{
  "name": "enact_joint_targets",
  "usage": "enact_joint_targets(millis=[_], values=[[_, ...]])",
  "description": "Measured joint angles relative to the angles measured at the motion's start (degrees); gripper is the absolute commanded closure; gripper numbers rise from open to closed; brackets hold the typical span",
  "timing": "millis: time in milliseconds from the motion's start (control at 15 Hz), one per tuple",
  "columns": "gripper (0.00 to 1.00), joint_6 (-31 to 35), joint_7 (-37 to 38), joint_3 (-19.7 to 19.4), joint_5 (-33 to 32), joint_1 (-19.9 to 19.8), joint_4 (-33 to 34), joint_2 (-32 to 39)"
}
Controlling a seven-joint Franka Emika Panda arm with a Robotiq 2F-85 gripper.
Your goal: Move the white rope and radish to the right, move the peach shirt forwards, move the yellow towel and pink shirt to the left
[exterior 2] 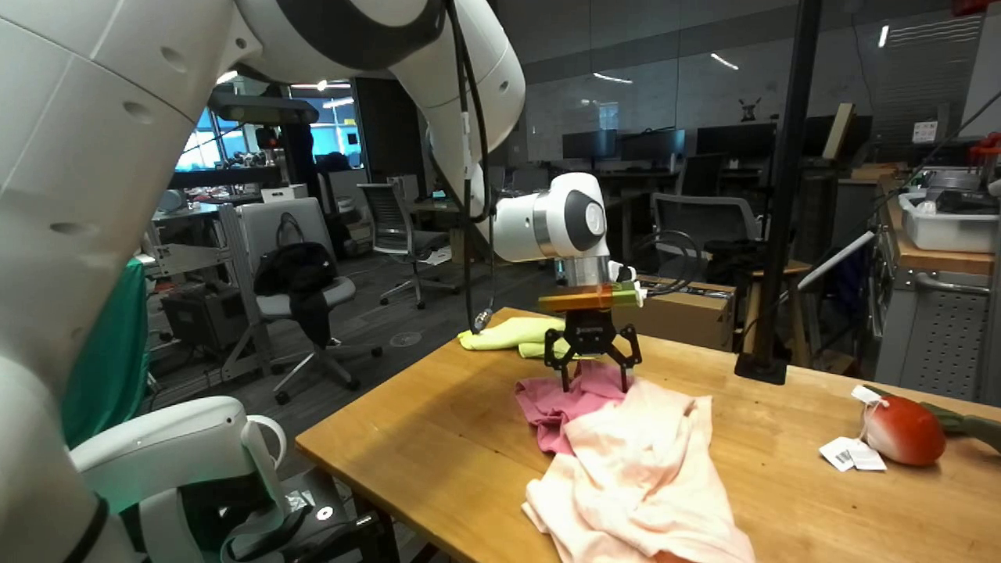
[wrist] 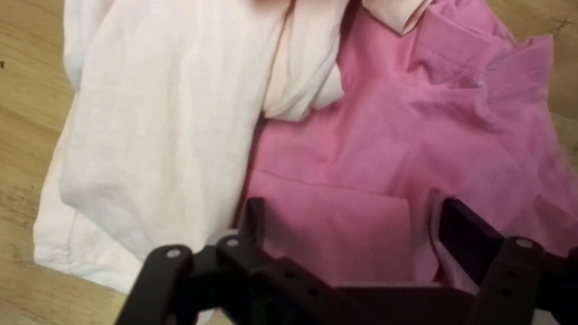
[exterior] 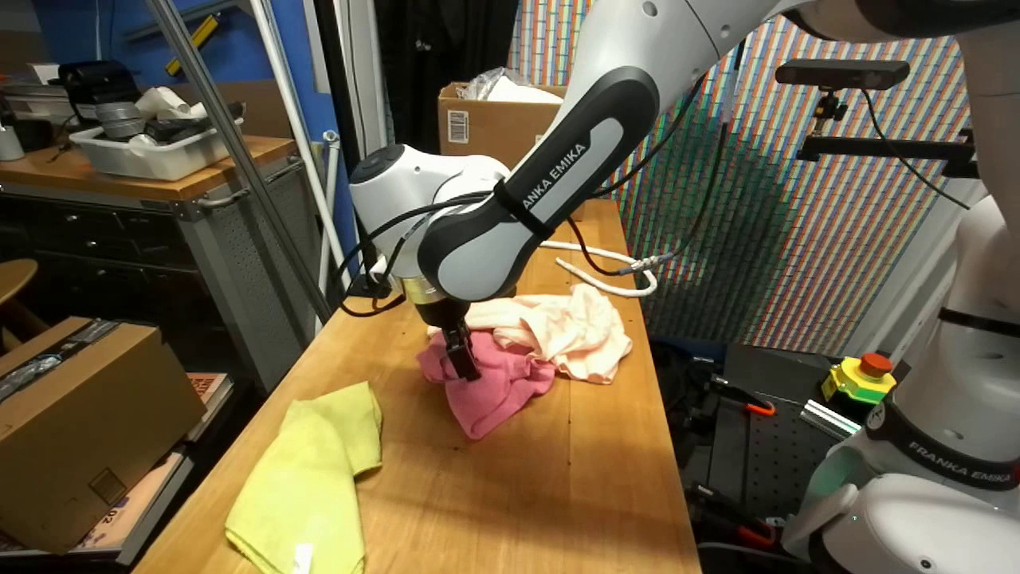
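Pincer (exterior 2: pixel 594 388) spread wide over pink shirt (wrist: pixel 397 149), deep rose, rumpled, partly under pale peach shirt (wrist: pixel 167 135)

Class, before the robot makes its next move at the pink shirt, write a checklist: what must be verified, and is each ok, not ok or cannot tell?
1. Gripper open: ok, its fingers stand wide apart.
2. Pink shirt between the fingers: ok, in the wrist view.
3. Peach shirt off the pink shirt: not ok, it overlaps it and might drag along.
4. Fingers deep enough to pinch cloth: cannot tell.
5. Yellow towel apart from the pink shirt: ok, a gap shows in an exterior view.
6. Radish away from the gripper: ok.
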Motion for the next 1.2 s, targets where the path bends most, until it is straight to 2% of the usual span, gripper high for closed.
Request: enact_joint_targets(millis=[267,533,667,933,1200], values=[[0.0,3.69,-2.46,0.76,3.01,-2.7,-2.27,-0.85],[0.0,7.91,-6.1,3.05,11.28,-6.56,-4.25,-1.87],[0.0,10.08,-6.75,3.33,13.06,-7.69,-5.27,-2.28],[0.0,13.34,-6.72,2.93,12.97,-8.12,-7.36,-2.36],[0.0,17.07,-4.55,1.69,9.78,-6.73,-10.06,-2.37]])
